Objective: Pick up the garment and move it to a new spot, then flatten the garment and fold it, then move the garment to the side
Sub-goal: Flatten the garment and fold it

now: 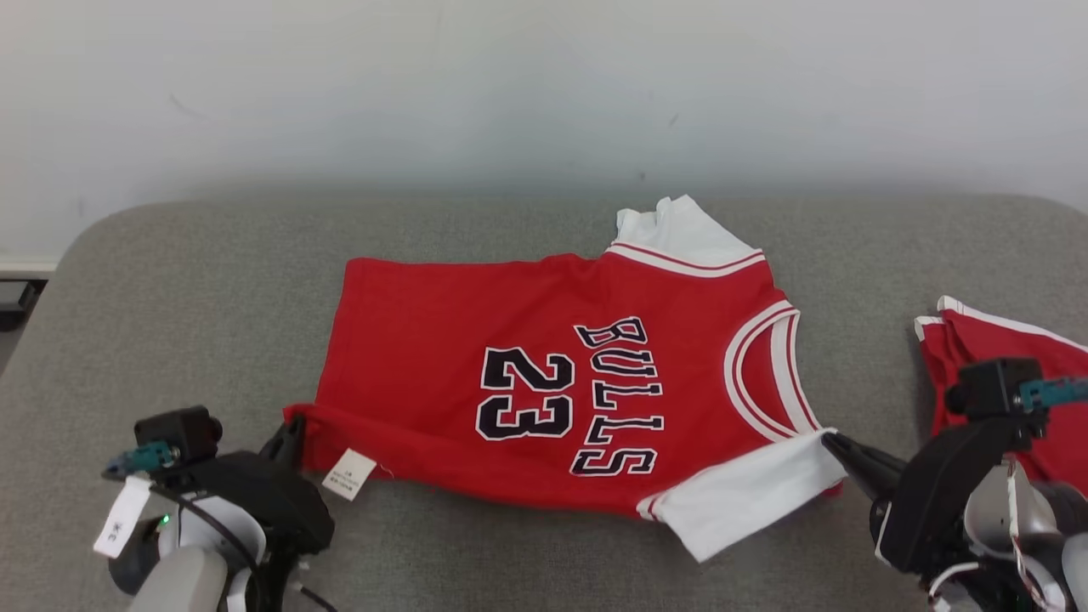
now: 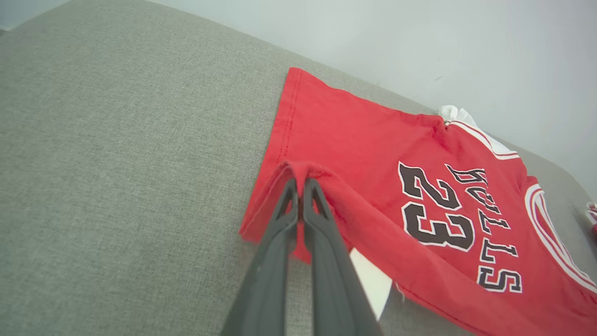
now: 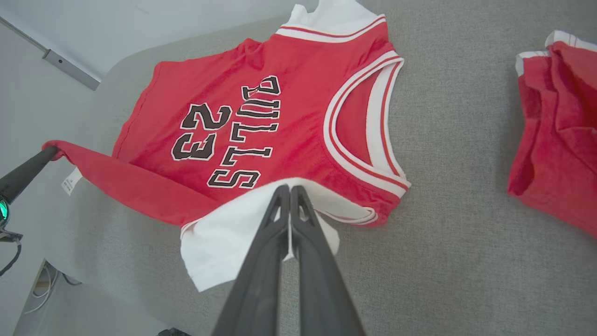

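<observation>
Centrally on grey cushion (image 1: 212,280): red Bulls jersey (image 1: 544,374), lying spread out.
Pinched at near hem corner by left gripper (image 2: 301,182), at near white sleeve by right gripper (image 3: 289,189) (both finger pairs clenched on cloth); another red garment (image 1: 994,340) far right.

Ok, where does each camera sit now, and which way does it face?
Head: up top, looking down at the jersey on the grey cushion; left claw lower left, right claw lower right.
Left wrist: looks along its fingers, pinching the jersey's hem.
Right wrist: looks along its fingers, pinching the white sleeve.
Shared: both wrist views show the 23 print.
</observation>
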Tool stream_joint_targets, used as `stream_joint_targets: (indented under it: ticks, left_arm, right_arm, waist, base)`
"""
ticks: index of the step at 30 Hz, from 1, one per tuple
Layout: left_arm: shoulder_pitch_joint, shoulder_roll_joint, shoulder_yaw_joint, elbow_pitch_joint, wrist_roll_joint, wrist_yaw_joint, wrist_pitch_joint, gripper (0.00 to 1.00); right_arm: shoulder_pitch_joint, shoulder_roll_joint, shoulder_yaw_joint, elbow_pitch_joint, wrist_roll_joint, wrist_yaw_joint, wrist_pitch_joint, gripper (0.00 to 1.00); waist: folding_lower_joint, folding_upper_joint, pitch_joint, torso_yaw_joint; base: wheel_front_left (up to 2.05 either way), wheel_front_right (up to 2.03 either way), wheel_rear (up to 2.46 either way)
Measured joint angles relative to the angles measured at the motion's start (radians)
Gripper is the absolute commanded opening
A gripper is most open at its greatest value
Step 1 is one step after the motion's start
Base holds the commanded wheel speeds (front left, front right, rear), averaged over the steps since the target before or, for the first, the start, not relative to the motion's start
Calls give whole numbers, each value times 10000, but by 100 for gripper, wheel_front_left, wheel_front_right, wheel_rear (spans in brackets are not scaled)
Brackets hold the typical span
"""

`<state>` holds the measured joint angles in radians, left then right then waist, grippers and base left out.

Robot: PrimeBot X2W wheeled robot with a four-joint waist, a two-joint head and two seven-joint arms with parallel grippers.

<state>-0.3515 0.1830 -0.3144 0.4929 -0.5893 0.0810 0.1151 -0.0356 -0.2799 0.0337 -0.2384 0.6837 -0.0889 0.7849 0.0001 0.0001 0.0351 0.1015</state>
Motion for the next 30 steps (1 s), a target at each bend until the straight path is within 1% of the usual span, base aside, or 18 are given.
stream_joint_targets:
  ticks: [1,8,10,12,16,20,22,30]
  left_arm:
    - [0,0,0,0,0,0,0,0]
    - [-653,-29,71,268,13,159,343,0]
    - [-815,-67,67,368,31,171,416,0]
    - [-1081,-148,67,491,86,224,523,0]
    - [-1419,-232,71,656,117,245,575,0]
    - [-1719,-238,128,826,155,261,602,0]
    - [-1828,-267,132,901,184,328,602,0]
    - [-2218,-360,267,1421,276,334,512,0]
  right_arm:
    - [0,0,0,0,0,0,0,0]
    - [-1396,107,-29,1384,376,-92,617,0]
    - [-1780,184,-27,1764,456,-96,744,0]
    - [-2358,318,-38,2274,556,-169,874,0]
    - [-3025,487,-153,2920,560,-184,882,0]
    - [-3616,792,-330,3475,662,-268,861,0]
    - [-3893,936,-399,3764,683,-272,767,0]
    - [-4793,1200,-566,4872,556,-343,226,0]
  waist:
    - [0,0,0,0]
    - [0,0,500,-64]
    - [1,0,645,-90]
    - [1,0,862,-131]
    - [1,0,1152,-170]
    - [1,0,1430,-189]
    - [1,0,1560,-191]
    - [1,0,1856,-116]
  base:
    - [0,0,0]
    - [0,0,0]
    - [0,0,0]
    - [0,0,0]
    - [0,0,0]
    - [0,0,0]
    - [0,0,0]
    - [0,0,0]
